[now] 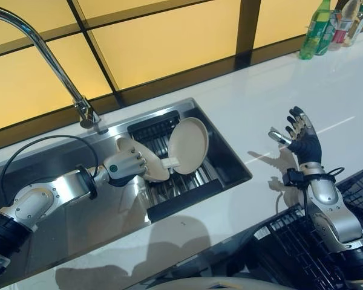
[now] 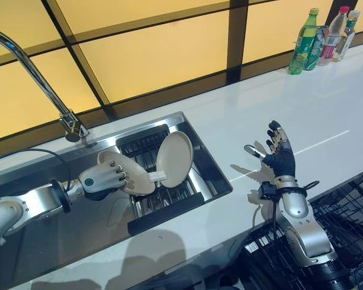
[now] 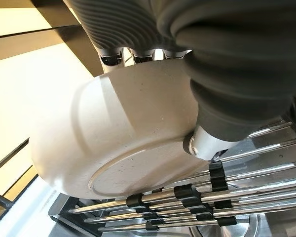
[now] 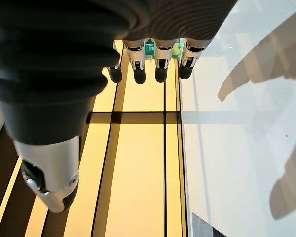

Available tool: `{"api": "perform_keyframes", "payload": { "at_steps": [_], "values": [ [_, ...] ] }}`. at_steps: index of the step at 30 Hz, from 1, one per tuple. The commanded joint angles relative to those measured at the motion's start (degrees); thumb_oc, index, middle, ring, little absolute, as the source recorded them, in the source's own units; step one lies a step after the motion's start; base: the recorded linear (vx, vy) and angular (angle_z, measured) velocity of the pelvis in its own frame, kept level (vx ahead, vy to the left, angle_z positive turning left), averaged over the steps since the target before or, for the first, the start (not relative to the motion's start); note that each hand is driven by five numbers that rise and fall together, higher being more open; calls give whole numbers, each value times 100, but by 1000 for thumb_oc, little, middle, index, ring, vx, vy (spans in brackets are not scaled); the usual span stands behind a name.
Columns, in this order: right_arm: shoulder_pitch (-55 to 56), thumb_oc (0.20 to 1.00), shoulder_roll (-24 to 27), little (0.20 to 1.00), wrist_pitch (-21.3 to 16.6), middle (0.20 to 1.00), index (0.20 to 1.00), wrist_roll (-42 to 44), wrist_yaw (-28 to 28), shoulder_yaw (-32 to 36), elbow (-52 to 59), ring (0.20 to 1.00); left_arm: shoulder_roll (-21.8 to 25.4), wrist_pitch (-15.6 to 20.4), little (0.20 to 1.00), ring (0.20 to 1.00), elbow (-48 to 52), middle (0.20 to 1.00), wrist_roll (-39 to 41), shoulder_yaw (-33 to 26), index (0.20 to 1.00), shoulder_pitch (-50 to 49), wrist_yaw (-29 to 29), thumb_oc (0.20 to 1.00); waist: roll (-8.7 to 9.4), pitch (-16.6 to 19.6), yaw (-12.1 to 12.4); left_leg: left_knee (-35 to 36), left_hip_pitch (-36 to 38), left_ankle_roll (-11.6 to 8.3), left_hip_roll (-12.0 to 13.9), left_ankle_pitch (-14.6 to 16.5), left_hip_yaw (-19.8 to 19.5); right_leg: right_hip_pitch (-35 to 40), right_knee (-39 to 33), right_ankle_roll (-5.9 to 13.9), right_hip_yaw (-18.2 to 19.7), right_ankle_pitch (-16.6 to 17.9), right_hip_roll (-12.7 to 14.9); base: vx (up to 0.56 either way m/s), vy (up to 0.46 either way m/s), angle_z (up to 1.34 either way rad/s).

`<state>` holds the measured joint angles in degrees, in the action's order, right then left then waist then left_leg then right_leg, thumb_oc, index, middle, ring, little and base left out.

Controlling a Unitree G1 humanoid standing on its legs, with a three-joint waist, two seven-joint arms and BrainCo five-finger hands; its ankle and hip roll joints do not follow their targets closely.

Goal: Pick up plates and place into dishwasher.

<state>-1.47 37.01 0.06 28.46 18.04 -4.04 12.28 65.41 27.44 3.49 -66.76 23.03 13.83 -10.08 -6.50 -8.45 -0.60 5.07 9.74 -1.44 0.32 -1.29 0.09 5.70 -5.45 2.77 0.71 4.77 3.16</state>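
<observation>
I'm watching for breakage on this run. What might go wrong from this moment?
1. The left hand grips one round beige plate by its rim; it might slip onto the metal sink rack.
2. Lifting it may knock the second beige plate, standing upright close beside it.
3. The open right hand hovers over the white counter, too far to help.

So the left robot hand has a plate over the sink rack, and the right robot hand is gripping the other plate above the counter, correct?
Not quite. The left robot hand does hold a plate over the sink rack, but the right robot hand is open and empty above the counter, as the left eye view shows. The other plate stands in the rack.
</observation>
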Motion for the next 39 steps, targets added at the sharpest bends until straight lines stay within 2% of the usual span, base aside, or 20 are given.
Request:
{"api": "perform_keyframes", "payload": {
  "at_steps": [1,6,12,14,17,19,22,24,25,27,29,30,32,33,34,37,39],
  "values": [
    [89,1000,118,1000,-182,1000,1000,92,-32,268,342,1000,490,-23,200,200,191,200,39,-730,200,154,168,200,257,441,47,-354,-277,128,-125,353,-204,-25,330,538,-194,-300,612,0,0,0],
    [-51,1000,221,1000,-107,1000,1000,189,99,205,411,1000,868,111,200,200,428,200,258,-883,200,354,763,200,231,493,142,-321,-286,126,-126,334,-273,-14,355,522,-309,-335,614,-24,-6,3],
    [-216,1000,300,1000,-148,1000,1000,312,184,174,506,1000,1290,498,200,200,1063,200,1205,-989,200,668,2640,200,229,575,283,-344,-331,109,-125,344,-348,-18,391,526,-508,-373,634,-67,-33,5],
    [-332,1000,315,1000,-177,1000,1000,350,270,101,531,1000,1335,440,200,200,1229,200,1391,-935,200,824,3001,200,243,598,343,-359,-344,116,-143,354,-390,-18,417,521,-573,-395,642,-84,-72,13],
    [-476,1000,278,1000,-220,1000,1000,327,491,-58,572,1000,1459,227,200,200,1405,200,1461,-903,200,1123,2858,200,242,675,456,-365,-373,115,-152,357,-422,-19,445,509,-683,-438,639,-86,-65,17],
    [-501,1000,269,1000,-269,1000,1000,341,563,-80,595,1000,1511,-111,200,200,1461,200,1355,-920,200,1273,2391,200,244,729,519,-358,-396,112,-153,350,-445,-28,448,497,-733,-459,626,-91,-59,10],
    [-403,1000,228,1000,-468,1000,1000,273,370,23,709,1000,1597,-827,200,200,1561,200,1891,-1381,200,1194,1365,200,273,814,622,-348,-449,99,-140,332,-494,-52,451,468,-799,-493,591,-91,-59,16],
    [-366,1000,230,1000,-677,1000,1000,32,162,126,828,1000,1563,-1056,200,200,1542,200,2794,-1902,200,865,591,200,313,850,725,-325,-465,91,-129,320,-534,-47,424,436,-851,-506,570,-96,-56,9],
    [-350,1000,230,1000,-790,1000,1000,-109,37,207,878,1000,1470,-1045,200,200,1530,200,3134,-2275,200,514,281,200,333,866,783,-310,-480,83,-127,312,-565,-50,409,424,-862,-510,556,-99,-45,-1],
    [-412,1000,284,1000,-905,1000,1000,-352,-192,270,960,1000,1192,-674,200,200,1474,200,3762,-2986,200,-225,-93,200,359,891,849,-278,-497,75,-124,288,-622,-56,388,401,-886,-511,533,-81,-32,1],
    [-631,1000,351,1000,-1123,1000,1000,-688,-531,257,1001,1000,711,-295,200,200,1473,200,4443,-3461,200,-769,-436,200,417,920,937,-218,-513,63,-126,253,-700,-51,347,375,-912,-508,502,-89,-37,6],
    [-771,1000,370,1000,-1114,1000,1000,-823,-591,195,1008,1000,518,-104,200,200,1449,200,4617,-3557,200,-870,-459,200,439,932,952,-197,-513,69,-126,242,-727,-47,339,361,-927,-510,494,-75,-37,10],
    [-1071,1000,418,1000,-1105,1000,1000,-1072,-877,82,1031,1000,72,197,200,200,1432,200,5189,-3644,200,-897,-150,200,505,985,1016,-150,-516,62,-123,216,-782,-39,323,344,-963,-519,474,-48,-29,13],
    [-1106,1000,426,1000,-1113,1000,1000,-1109,-967,64,1036,1000,25,221,200,200,1435,200,5379,-3660,200,-903,-55,200,511,993,1019,-144,-518,60,-122,211,-789,-40,322,342,-969,-520,470,-52,-32,9],
    [-1266,1000,473,1000,-1105,1000,1000,-1207,-1313,-10,1064,1000,-327,228,200,200,1508,200,5807,-3624,200,-816,427,200,567,1025,1055,-121,-511,54,-117,202,-803,-29,309,334,-998,-524,459,-60,-44,7],
    [-1455,1000,665,1000,-1052,1000,1000,-1451,-2116,-168,1244,1000,-856,-137,200,200,1782,200,6582,-3461,200,-618,1285,200,678,1100,1091,-106,-539,48,-112,184,-823,-34,283,324,-1060,-517,441,-50,-45,9],
    [-1534,1000,794,1000,-1057,1000,1000,-1329,-2415,-198,1326,1000,-1042,-391,200,200,1884,200,7021,-3379,200,-494,1663,200,731,1133,1089,-107,-550,39,-105,179,-817,-37,280,309,-1078,-516,416,-40,-47,6]
  ]
}}
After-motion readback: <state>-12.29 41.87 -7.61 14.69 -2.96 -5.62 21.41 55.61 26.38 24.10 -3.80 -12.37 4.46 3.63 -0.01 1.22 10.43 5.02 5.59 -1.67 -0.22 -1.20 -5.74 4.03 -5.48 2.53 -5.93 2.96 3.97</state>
